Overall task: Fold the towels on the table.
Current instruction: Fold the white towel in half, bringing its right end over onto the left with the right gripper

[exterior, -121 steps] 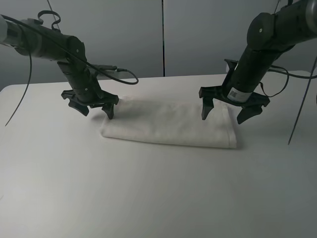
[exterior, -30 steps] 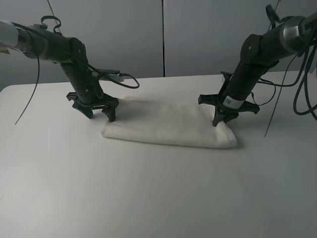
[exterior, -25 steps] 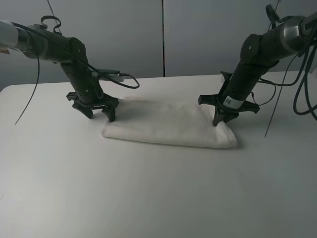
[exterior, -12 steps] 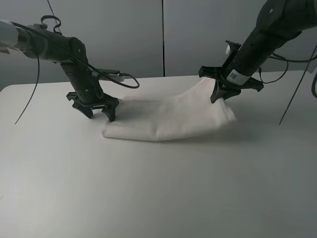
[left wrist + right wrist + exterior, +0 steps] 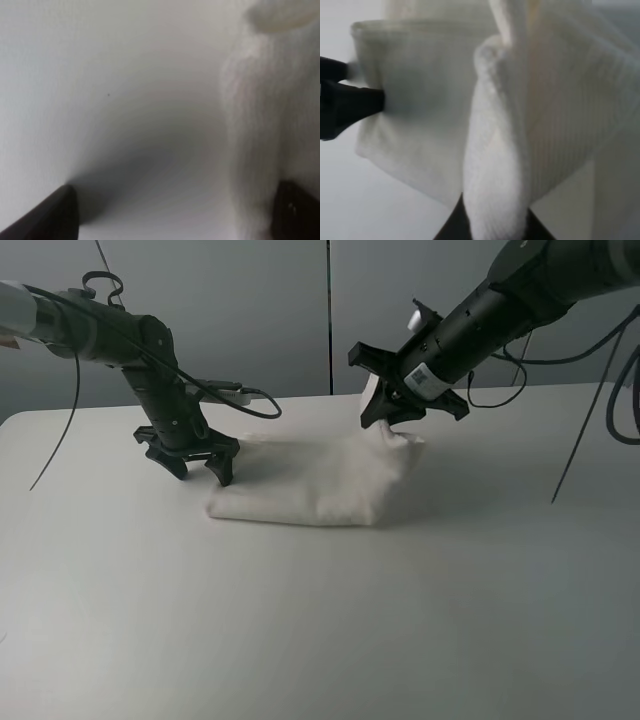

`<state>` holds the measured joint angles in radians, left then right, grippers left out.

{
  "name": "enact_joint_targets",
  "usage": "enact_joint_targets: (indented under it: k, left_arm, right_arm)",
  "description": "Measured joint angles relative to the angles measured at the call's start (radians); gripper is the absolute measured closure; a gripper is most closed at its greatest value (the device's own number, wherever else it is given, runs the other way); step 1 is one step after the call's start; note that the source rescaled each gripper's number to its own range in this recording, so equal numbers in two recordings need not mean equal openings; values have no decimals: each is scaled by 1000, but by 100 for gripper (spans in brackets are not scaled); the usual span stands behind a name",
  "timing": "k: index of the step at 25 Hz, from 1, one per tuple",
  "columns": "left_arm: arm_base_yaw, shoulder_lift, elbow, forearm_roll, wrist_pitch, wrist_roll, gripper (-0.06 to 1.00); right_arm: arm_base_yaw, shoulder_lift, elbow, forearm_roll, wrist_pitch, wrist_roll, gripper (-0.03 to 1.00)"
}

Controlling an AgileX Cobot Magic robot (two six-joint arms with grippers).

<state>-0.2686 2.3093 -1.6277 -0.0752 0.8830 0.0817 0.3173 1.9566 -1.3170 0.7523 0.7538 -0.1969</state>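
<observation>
Towel [image 5: 330, 480] end higher, leftward over white table [image 5: 300, 620]

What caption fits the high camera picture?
Right tool holds one towel end raised over the table; left tool sits at the other end.

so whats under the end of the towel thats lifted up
The right gripper holds that end of the towel up over its own lower layers, which lie on the table. Whatever is beneath those layers is covered.

- towel [image 5: 320, 485]: white cloth, soft ribbed terry pile, matt.
- table [image 5: 300, 620]: smooth, matt white surface.
- left gripper [image 5: 198, 473] and right gripper [image 5: 388, 422]: matt black, plastic-looking.
</observation>
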Motion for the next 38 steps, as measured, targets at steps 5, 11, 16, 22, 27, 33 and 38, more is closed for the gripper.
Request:
enact_joint_targets:
  k: [5, 11, 16, 22, 27, 33, 38]
  left_arm:
    - [0, 0, 0, 0, 0, 0, -5]
    - [0, 0, 0, 0, 0, 0, -5]
    - [0, 0, 0, 0, 0, 0, -5]
    - [0, 0, 0, 0, 2, 0, -5]
    - [0, 0, 0, -2, 2, 0, -5]
    - [0, 0, 0, -6, 4, 0, -5]
    - [0, 10, -33, -10, 53, 0, -5]
  right_arm:
    - [66, 14, 0, 120, -56, -51, 96]
    - [113, 79, -35, 176, -93, -73, 96]
    - [130, 136, -111, 201, -97, -73, 96]
    - [170, 193, -157, 249, -109, -75, 96]
    - [199, 214, -161, 288, -164, -95, 96]
    - [205, 220, -161, 369, -201, -166, 96]
    - [205, 220, -161, 412, -206, -201, 96]
